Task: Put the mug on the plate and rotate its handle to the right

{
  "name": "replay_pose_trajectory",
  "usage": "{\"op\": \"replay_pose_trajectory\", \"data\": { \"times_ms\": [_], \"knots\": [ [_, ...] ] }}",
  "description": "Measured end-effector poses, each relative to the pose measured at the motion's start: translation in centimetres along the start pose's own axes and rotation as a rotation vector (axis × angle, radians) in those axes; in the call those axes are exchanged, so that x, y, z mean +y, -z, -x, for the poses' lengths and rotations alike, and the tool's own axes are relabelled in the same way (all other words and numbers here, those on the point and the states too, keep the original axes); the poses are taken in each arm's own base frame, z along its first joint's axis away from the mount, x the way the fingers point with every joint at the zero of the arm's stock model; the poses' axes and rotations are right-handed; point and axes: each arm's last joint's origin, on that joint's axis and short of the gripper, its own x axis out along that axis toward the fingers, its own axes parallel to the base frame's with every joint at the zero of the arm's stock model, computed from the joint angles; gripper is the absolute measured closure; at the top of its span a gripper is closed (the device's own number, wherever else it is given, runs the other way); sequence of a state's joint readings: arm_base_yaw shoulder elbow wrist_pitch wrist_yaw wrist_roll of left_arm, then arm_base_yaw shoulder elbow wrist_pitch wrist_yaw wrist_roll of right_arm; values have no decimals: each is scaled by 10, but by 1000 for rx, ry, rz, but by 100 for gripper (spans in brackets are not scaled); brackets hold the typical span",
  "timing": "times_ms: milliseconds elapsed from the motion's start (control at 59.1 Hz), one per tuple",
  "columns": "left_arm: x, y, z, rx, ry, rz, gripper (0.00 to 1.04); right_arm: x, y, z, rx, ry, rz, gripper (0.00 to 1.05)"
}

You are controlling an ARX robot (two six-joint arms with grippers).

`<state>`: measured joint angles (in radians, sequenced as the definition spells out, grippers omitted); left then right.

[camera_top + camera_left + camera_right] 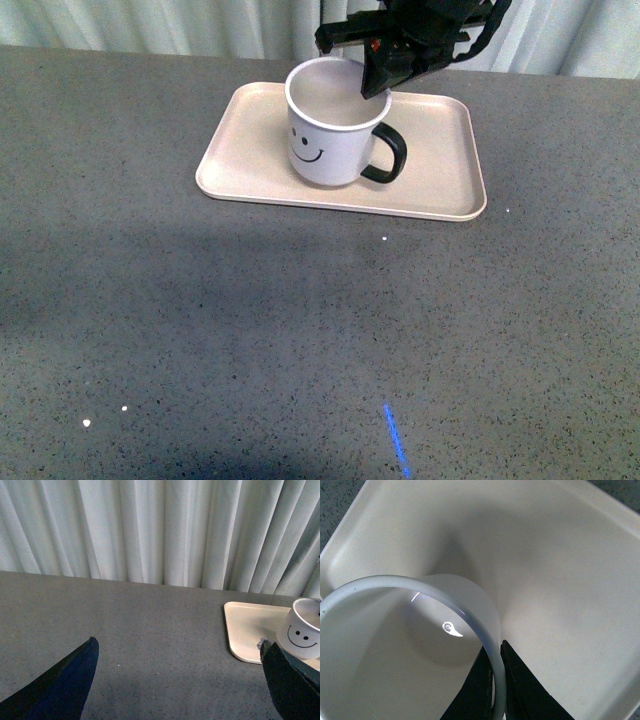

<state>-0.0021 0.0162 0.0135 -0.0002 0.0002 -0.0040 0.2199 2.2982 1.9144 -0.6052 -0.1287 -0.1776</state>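
front view: mug (335, 130) stands upright on the plate (440, 160), near its middle. smiley face turned toward 7 o'clock, facing the camera. handle (390, 152) sticks out at about 4 o'clock from the mug body. the plate lies flat on the grey speckled table (300, 330), up at 12 o'clock of the view, in front of the pale curtain (200, 25).

right gripper (375, 85) comes down from 12 o'clock onto the mug's rim, at roughly 1 o'clock of the opening.

right wrist view: right gripper (497, 655) nearly closed, pinching the mug (420, 587) wall, with one of the dark fingers (480, 680) inside the rim and the other outside. bare plate (560, 570) surface lies beyond. mug interior empty, one small glint on its bottom.

left wrist view: left gripper (178, 641) spread wide, nothing between its fingers (55, 685), only bare table (125, 620) below. it sits well apart from the plate (250, 625), out at 9 o'clock of it. mug (302, 630) visible at the view's edge, smiley showing. curtain (150, 530) fills the background.

short blue streak (397, 440) on the table at 6 o'clock.
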Motion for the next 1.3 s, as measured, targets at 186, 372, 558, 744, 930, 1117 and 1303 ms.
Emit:
{"op": "replay_pose_trajectory", "data": {
  "times_ms": [186,372,558,744,930,1117,1303],
  "knots": [
    [0,0,0,0,0,0,9,-14,-10,5,-1,-72,131,103],
    [0,0,0,0,0,0,9,-40,-21,-15,56,-188,464,103],
    [0,0,0,0,0,0,9,-43,-28,-21,72,-202,514,103],
    [0,0,0,0,0,0,9,-47,-25,-29,95,-218,556,103],
    [0,0,0,0,0,0,9,-47,-30,-20,78,-201,610,103],
    [0,0,0,0,0,0,9,-48,-28,-23,94,-194,637,103],
    [0,0,0,0,0,0,9,-50,-24,-27,113,-200,661,103]
  ]
}}
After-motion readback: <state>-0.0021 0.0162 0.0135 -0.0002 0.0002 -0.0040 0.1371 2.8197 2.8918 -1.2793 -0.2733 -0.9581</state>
